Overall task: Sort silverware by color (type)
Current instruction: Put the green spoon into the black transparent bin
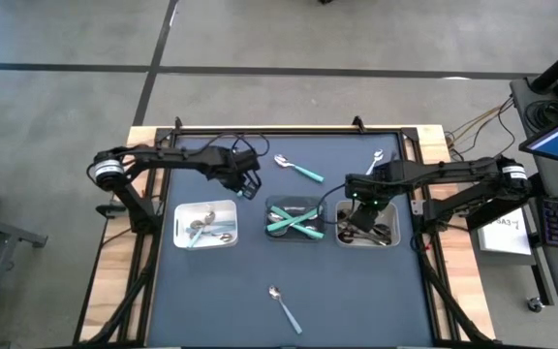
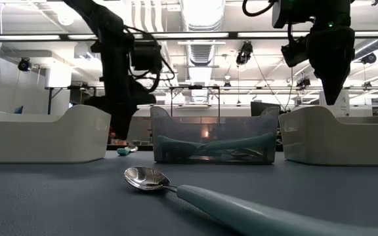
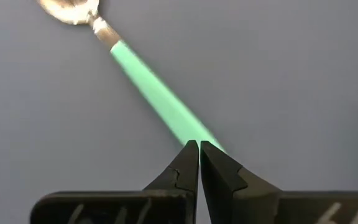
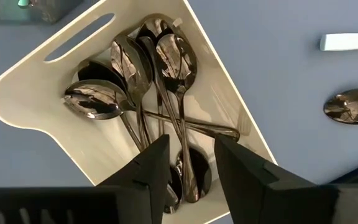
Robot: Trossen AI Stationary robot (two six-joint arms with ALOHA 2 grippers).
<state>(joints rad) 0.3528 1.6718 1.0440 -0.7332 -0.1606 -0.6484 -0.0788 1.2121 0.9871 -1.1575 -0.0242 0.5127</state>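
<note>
A: The bench [image 1: 260,320] is dark blue; the outer two trays [image 1: 207,208] are white, the middle tray [image 1: 293,203] perhaps smoky grey.

B: One spoon [image 3: 148,81] has a mint-teal handle and silver bowl. The spoons [image 4: 148,68] in the white tray are dark and glossy; the fingers [image 4: 148,168] are black.

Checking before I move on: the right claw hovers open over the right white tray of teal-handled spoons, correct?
Not quite. The right claw is open over the right white tray, but the right wrist view shows dark shiny spoons, not teal-handled ones.
</note>
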